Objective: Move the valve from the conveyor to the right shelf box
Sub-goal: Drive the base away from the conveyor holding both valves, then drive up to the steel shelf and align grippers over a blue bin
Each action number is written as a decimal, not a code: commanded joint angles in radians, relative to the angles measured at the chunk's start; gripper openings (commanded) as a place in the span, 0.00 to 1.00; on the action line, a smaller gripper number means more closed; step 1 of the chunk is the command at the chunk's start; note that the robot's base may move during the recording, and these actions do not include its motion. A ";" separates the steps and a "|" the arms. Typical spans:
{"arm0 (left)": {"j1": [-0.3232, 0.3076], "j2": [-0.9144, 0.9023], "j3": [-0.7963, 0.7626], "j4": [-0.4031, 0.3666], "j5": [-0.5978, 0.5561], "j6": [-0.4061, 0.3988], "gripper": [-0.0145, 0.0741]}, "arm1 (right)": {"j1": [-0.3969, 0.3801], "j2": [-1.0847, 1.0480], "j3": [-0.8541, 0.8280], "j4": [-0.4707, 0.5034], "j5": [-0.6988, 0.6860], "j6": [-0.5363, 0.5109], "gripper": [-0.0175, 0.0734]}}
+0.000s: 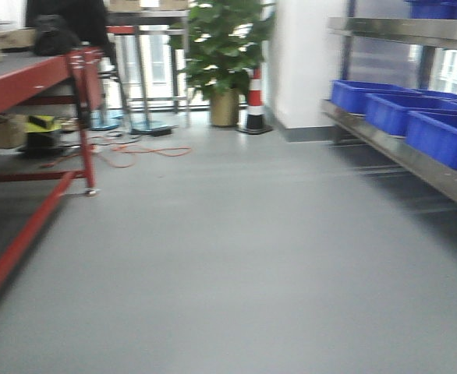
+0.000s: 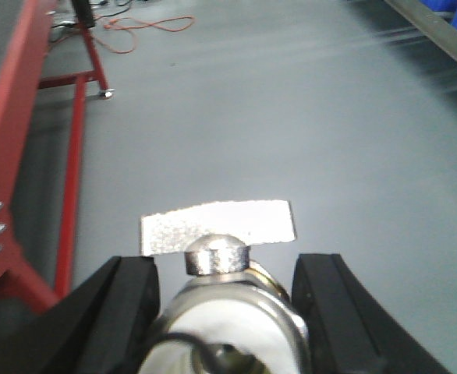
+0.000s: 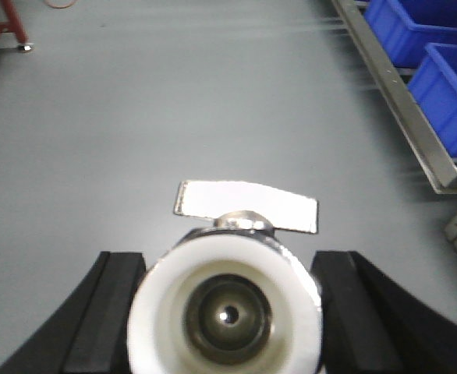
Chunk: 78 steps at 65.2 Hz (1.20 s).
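Bins in row on shelf

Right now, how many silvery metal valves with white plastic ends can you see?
2. One valve is gripped in the left gripper; the other valve, white end toward the camera, in the right gripper. Front view shows none; more may be hidden.

- The left gripper is clamping a valve between its two black fingers at the near edge.
- The valve's flat silvery handle is pointing away, over a rounded metal cap.
- A grey floor is filling most of the view.
- A red metal frame is running along the left side.
- An orange cable is lying at the far left.
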 commanded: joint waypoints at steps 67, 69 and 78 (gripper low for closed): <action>-0.005 -0.012 -0.011 -0.013 -0.049 -0.003 0.04 | -0.001 -0.014 -0.016 -0.008 -0.074 -0.001 0.02; -0.005 -0.012 -0.011 -0.013 -0.049 -0.003 0.04 | -0.001 -0.014 -0.016 -0.008 -0.074 -0.001 0.02; -0.005 -0.012 -0.011 -0.013 -0.049 -0.003 0.04 | -0.001 -0.014 -0.016 -0.008 -0.074 -0.001 0.02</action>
